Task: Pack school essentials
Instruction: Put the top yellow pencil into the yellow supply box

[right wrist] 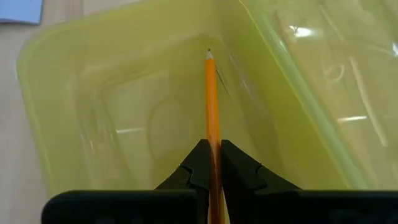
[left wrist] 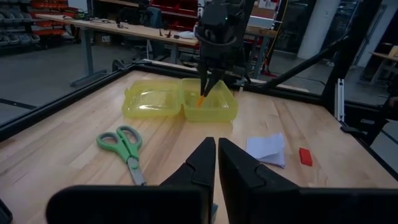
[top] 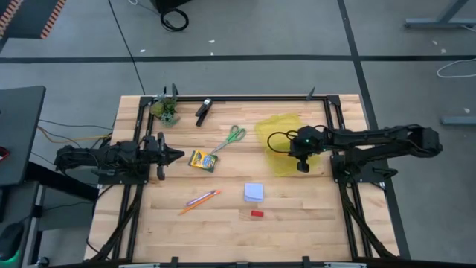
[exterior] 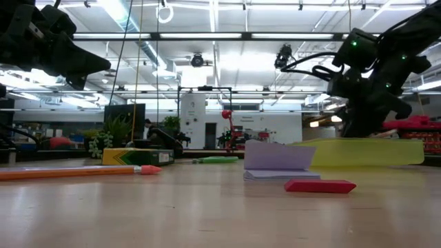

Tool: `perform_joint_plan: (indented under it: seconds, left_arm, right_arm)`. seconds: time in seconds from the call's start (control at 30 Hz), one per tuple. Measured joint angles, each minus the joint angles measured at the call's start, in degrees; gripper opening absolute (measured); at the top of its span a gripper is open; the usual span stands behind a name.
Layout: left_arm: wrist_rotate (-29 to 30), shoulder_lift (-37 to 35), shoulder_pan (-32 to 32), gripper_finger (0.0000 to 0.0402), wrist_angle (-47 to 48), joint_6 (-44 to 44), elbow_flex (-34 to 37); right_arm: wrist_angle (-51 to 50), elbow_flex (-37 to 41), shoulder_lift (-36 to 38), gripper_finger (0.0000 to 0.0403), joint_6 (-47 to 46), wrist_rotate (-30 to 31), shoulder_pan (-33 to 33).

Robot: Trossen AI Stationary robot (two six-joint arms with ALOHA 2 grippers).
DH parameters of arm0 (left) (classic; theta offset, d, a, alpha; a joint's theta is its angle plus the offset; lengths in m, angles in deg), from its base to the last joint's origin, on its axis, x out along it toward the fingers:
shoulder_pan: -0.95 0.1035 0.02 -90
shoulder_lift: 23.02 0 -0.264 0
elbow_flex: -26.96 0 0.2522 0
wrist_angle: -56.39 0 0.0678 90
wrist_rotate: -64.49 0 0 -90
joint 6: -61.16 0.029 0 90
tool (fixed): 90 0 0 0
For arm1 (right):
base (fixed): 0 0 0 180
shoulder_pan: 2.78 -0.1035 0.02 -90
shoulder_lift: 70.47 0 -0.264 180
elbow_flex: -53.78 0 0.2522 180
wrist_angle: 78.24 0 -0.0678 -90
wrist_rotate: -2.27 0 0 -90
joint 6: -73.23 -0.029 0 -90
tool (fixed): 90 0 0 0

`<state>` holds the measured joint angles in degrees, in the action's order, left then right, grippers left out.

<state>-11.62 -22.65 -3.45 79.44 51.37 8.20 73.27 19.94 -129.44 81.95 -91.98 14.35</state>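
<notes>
A yellow see-through case [top: 282, 141] lies open at the table's right, its lid [left wrist: 152, 99] flat beside its tray [left wrist: 214, 107]. My right gripper [right wrist: 211, 163] hovers over the tray, shut on an orange pencil [right wrist: 211, 99]. On the table lie green-handled scissors [top: 232, 138], a crayon box [top: 202, 160], another orange pencil with a pink pen [top: 199, 199], a pale blue note pad [top: 254, 192] and a red eraser [top: 256, 214]. My left gripper [left wrist: 216, 163] waits at the table's left, held level, fingers together with nothing between them. My right gripper pinches the pencil's shaft [right wrist: 212, 134] between its two fingers. The pencil runs along the fingers and sticks out ahead of them. The fingers slant down from the table's right side, and the pencil's sharpened tip [right wrist: 209, 55] points into the tray; whether the tip touches the tray floor I cannot tell.
A black stapler [top: 203, 112] and a small green leafy clump [top: 167, 110] sit at the far left. A black frame rail [top: 253, 98] runs round the table. Bare wood lies between the case and the note pad.
</notes>
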Motion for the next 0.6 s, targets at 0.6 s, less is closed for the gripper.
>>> perform_joint_plan:
  seconds: [0.6]
  left_arm:
    - [0.02,0.0,0.0,0.0026,-0.01,0.0,0.0]
  right_arm:
    - [1.71,0.0,-0.65,0.0031,19.69,-0.28,0.0]
